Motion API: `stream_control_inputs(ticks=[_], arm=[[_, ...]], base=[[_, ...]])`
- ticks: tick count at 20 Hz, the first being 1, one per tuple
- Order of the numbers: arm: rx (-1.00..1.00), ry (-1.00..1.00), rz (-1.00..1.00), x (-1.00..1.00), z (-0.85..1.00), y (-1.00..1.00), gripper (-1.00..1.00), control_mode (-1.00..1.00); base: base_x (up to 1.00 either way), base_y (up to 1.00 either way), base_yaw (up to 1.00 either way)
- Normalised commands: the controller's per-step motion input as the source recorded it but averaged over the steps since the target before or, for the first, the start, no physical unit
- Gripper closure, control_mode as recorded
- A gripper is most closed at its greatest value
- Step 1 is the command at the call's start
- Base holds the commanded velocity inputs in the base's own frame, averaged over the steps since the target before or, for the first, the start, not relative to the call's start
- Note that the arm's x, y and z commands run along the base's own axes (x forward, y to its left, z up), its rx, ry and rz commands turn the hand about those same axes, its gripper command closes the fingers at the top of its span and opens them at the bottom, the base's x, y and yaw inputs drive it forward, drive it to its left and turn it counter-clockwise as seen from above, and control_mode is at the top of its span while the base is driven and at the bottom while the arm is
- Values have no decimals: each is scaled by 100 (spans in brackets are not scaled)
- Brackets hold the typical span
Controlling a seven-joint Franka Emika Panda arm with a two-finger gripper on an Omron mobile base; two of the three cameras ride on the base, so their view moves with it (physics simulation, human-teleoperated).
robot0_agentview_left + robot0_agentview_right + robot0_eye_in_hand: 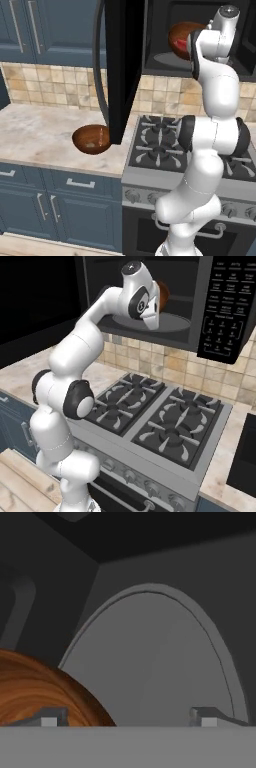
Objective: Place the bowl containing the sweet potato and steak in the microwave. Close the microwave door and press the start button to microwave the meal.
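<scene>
The microwave (200,286) hangs above the stove with its door (122,65) swung wide open toward me. Inside it, the dark wooden bowl (181,36) sits tilted at the turntable (150,662), and a red bit of steak (180,46) shows in it. The sweet potato is hidden. In the right base view a sliver of the bowl (163,292) peeks out behind my hand. My gripper (130,718) reaches into the cavity and is open, fingertips far apart. The bowl (35,687) lies by the left fingertip (50,717), and nothing sits between the fingers.
A second wooden bowl (91,139) rests on the marble counter (40,130) just left of the open door. The door's curved handle (98,75) hangs over that counter. The stove (160,416) lies below the microwave, whose button panel (225,306) is at the right.
</scene>
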Motion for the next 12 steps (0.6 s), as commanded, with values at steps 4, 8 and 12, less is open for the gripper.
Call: stream_control_inputs(ticks=[4, 8, 12], arm=[[0, 0, 0, 0, 10, -5, -100, -100], [0, 4, 0, 0, 8, 0, -100, -100], [0, 6, 0, 0, 12, 0, -100, -100]], base=[[0, 0, 0], [0, 0, 0], [0, 0, 0]])
